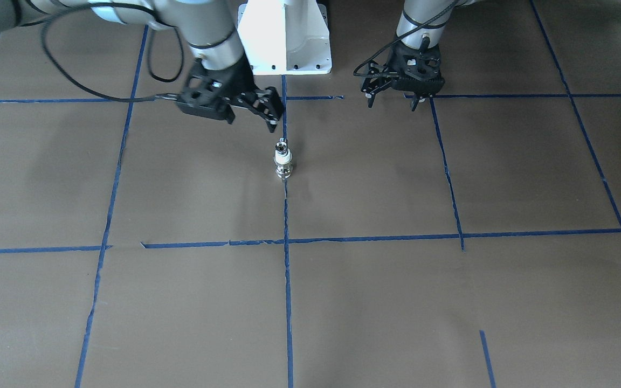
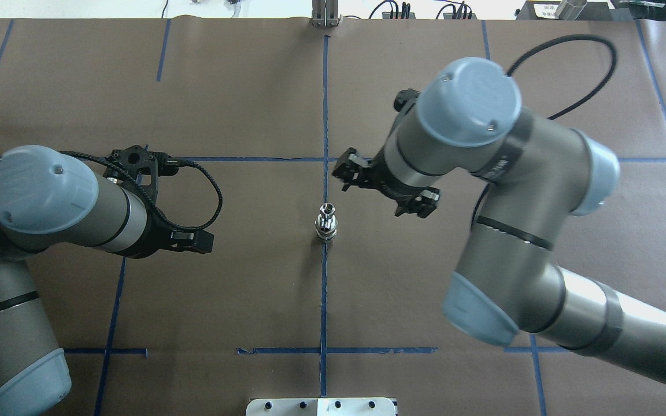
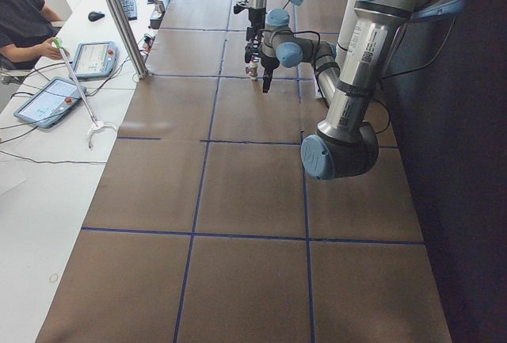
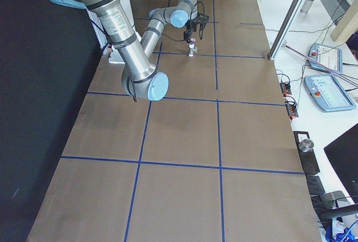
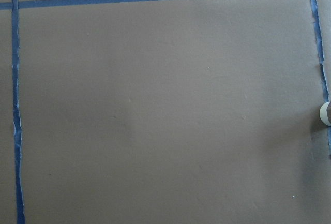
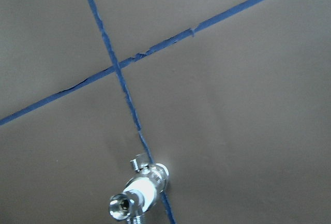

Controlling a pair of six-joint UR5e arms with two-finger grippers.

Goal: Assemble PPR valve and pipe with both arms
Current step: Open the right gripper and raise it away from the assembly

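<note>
Right claw (image 1: 252, 123): fingers spread, holding nothing, hovers just beside upright valve (image 1: 283, 159) on tabletop (image 1: 375, 178), on blue tape line (image 1: 287, 269). Left claw (image 1: 391, 102): fingers spread, holding nothing, well apart from valve.

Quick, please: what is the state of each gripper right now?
Left gripper: open, fingers apart, holding nothing.
Right gripper: open, fingers apart, holding nothing.

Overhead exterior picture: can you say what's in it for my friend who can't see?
A small silver-and-white PPR valve stands upright on the table's blue tape line. The left claw and right claw hover either side, both empty.
</note>
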